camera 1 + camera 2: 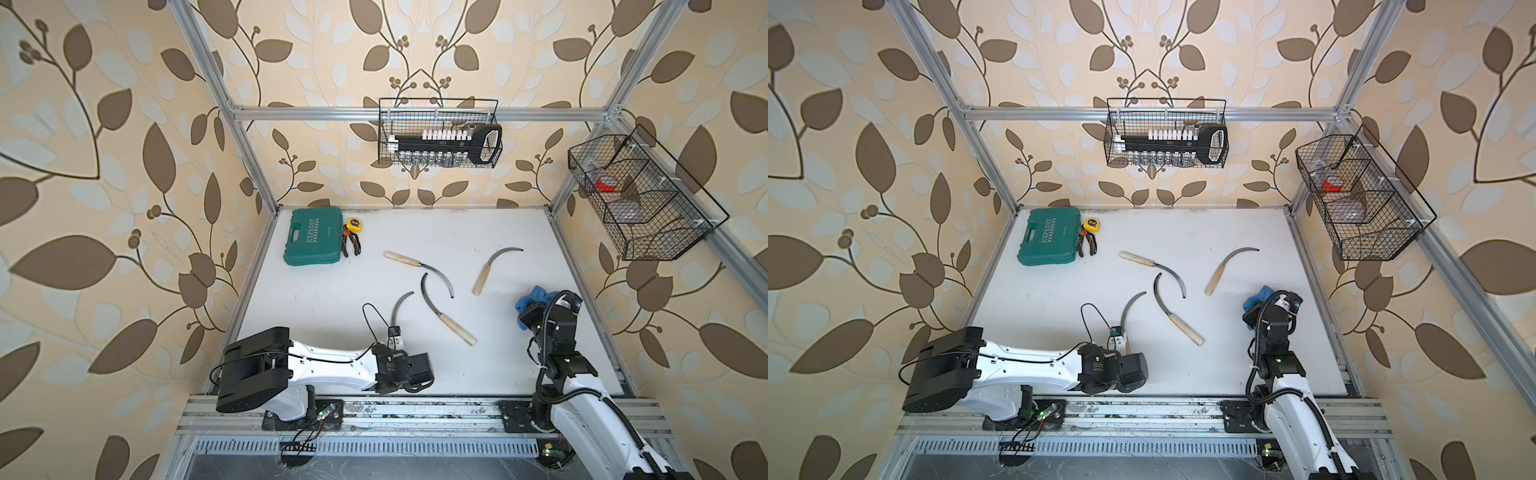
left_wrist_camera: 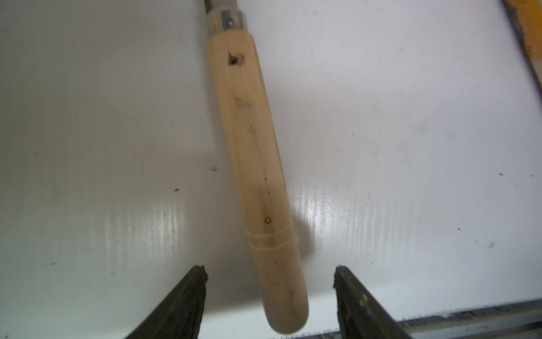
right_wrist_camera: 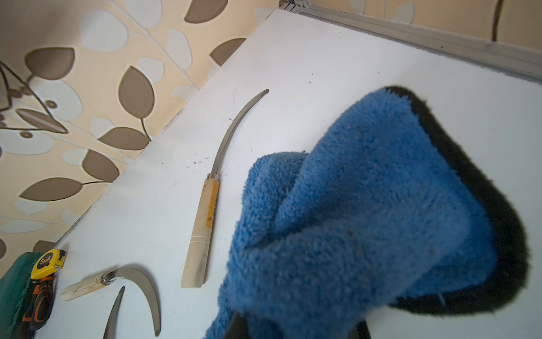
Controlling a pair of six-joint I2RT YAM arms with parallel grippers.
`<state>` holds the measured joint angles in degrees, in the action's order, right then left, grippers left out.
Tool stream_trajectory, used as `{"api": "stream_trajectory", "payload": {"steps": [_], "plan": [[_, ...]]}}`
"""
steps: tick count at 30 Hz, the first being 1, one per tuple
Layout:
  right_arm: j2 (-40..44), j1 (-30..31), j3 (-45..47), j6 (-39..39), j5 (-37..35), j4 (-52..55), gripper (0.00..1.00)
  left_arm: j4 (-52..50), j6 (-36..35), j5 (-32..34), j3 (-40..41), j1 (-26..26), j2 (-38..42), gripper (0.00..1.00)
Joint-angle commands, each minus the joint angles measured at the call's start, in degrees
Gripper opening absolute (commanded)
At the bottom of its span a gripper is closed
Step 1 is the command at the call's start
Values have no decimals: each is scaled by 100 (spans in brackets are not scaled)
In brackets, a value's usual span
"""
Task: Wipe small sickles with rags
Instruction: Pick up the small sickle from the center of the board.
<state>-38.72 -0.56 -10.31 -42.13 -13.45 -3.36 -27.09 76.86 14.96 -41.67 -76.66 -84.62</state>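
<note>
1. Straddling the butt end of the first sickle (image 2: 252,146) with the left gripper (image 2: 269,268): jaws apart, one black finger (image 2: 181,308) at each side of the pale wooden handle, a strip of bare white table (image 2: 88,146) showing on both sides, so nothing gripped.
2. Pointing away from this gripper with the thin curved blade, as seen in both top views; handle hidden there under the wrist.
3. Clamping the blue rag (image 3: 366,220) in the right gripper (image 3: 296,325): closed firmly on the bunched cloth, fingers almost buried in it, dark trim along the outer fold. Not possible to tell whether the cloth touches the table.
4. Lying flat just beyond the right gripper, toward the left arm's side: the second sickle (image 3: 202,223), apart from the rag, blade tip turned away from the gripper.
5. Lying between the two grippers and further out: the third sickle (image 1: 440,316) and the fourth sickle (image 1: 424,266), blades near each other but not touching.
6. Sitting well beyond the left gripper, in the far corner: the green tool case (image 1: 313,237), with a yellow tape measure (image 1: 354,225) and orange-handled pliers (image 1: 351,245) just beside it.
</note>
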Motion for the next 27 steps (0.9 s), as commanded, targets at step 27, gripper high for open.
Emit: {"api": "stream_trajectory", "payload": {"steps": [27], "plan": [[-181,-24,-261,117,160,-220,0,-629,469,309,-28,-50,-80,41]]}}
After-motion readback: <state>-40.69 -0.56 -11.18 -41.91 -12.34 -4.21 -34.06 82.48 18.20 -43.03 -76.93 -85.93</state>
